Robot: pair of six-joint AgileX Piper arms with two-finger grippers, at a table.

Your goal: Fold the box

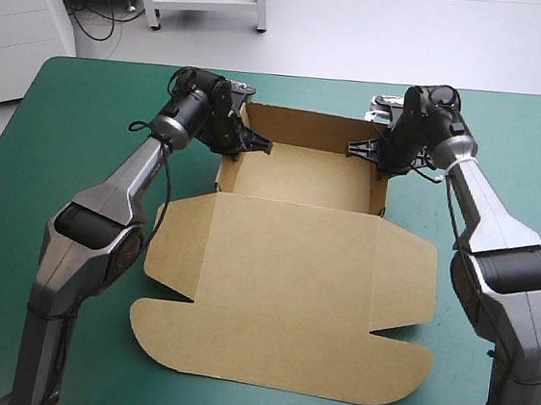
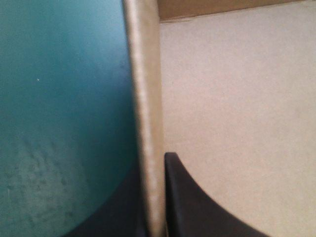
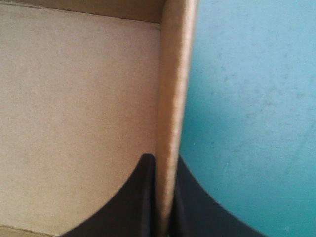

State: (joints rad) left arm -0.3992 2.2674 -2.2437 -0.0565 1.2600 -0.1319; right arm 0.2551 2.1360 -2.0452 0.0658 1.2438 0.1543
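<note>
Box point(image 1: 287, 226) of brown board lies at the middle of the teal-green table point(image 1: 54, 141). It forms an open tray point(image 1: 298, 174) toward the far edge, with the lid point(image 1: 288, 311) flat on the near side. The left hand point(image 1: 253, 144) is clamped on the tray's left wall point(image 2: 148, 113), one black finger point(image 2: 197, 207) inside the tray, the other outside over the table. The right hand point(image 1: 363, 150) grasps the right wall point(image 3: 173, 98) likewise, pinching the upright board between its fingers point(image 3: 131, 202).
</note>
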